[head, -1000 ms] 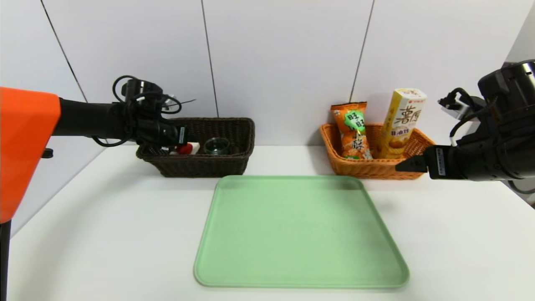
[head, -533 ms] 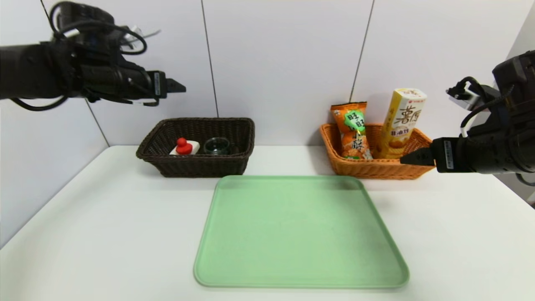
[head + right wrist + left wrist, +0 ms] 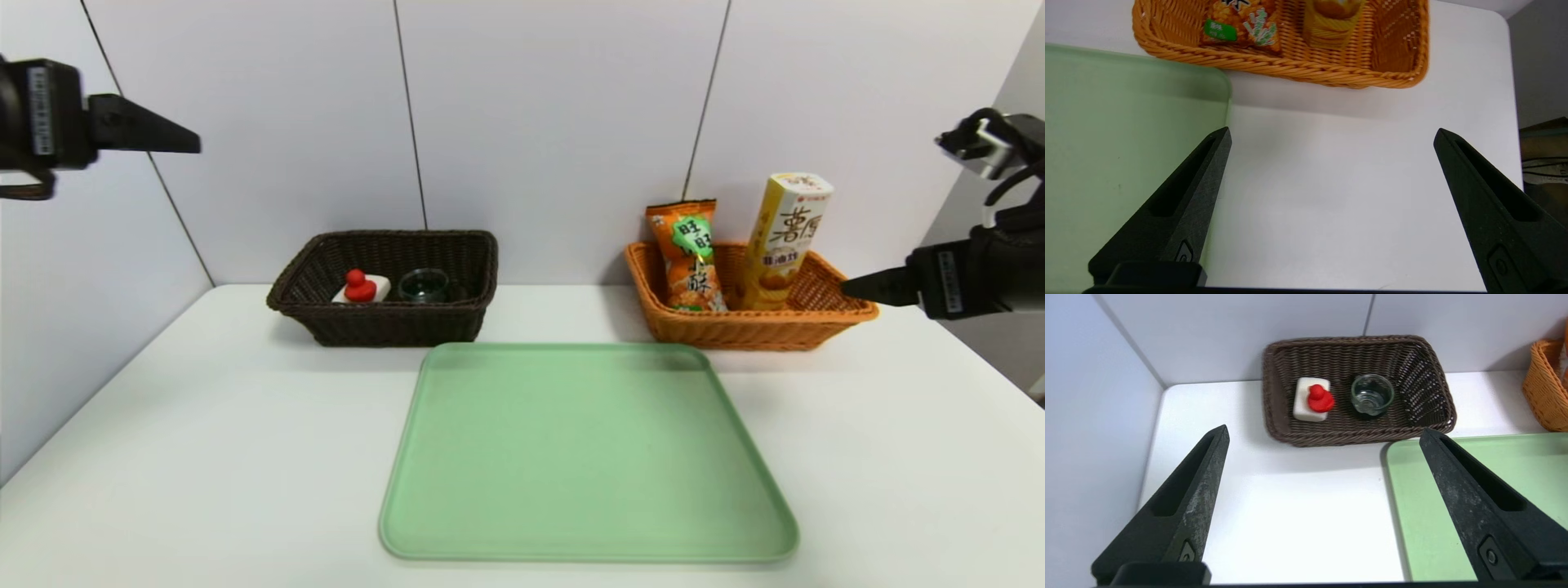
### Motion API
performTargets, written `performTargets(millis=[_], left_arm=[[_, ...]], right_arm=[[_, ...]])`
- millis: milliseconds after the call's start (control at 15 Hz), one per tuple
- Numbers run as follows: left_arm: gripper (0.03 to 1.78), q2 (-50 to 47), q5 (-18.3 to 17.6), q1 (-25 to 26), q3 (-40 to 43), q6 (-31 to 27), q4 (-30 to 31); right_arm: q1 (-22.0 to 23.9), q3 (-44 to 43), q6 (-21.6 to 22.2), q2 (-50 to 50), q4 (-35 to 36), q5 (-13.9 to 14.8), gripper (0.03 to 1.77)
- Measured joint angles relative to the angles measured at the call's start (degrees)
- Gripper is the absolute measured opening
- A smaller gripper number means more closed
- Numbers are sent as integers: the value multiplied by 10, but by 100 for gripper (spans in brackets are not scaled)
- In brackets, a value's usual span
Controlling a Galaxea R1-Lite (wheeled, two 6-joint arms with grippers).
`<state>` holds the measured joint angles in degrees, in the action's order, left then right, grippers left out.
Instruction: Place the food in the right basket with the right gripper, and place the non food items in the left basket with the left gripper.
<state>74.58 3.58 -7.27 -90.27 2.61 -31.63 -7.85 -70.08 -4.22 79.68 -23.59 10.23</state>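
Both claws, left claw (image 3: 1324, 432) and right claw (image 3: 1333, 129), stand released, raised clear of the baskets. In the dark basket (image 3: 392, 323), treat the glass cup (image 3: 1372, 394) as slippery, fragile; grip its walls. In the orange basket (image 3: 735, 331), grasp the soft snack bag (image 3: 692, 253) lightly. The right wrist view shows the carton's (image 3: 1333, 24) base; only the head view shows its top.

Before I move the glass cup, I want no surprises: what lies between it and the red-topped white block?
Only bare basket floor, seen in the left wrist view.
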Motion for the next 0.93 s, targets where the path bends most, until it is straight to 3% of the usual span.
performTargets(millis=[467, 800, 933], left_arm=[[167, -285, 60, 18, 182, 2, -24], [169, -490, 75, 22, 329, -11, -39], [169, -545, 82, 22, 370, 16, -62]], right_arm=[[81, 141, 3, -187, 7, -1, 171], [113, 255, 2, -362, 8, 1, 171], [126, 289, 0, -434, 7, 4, 171]])
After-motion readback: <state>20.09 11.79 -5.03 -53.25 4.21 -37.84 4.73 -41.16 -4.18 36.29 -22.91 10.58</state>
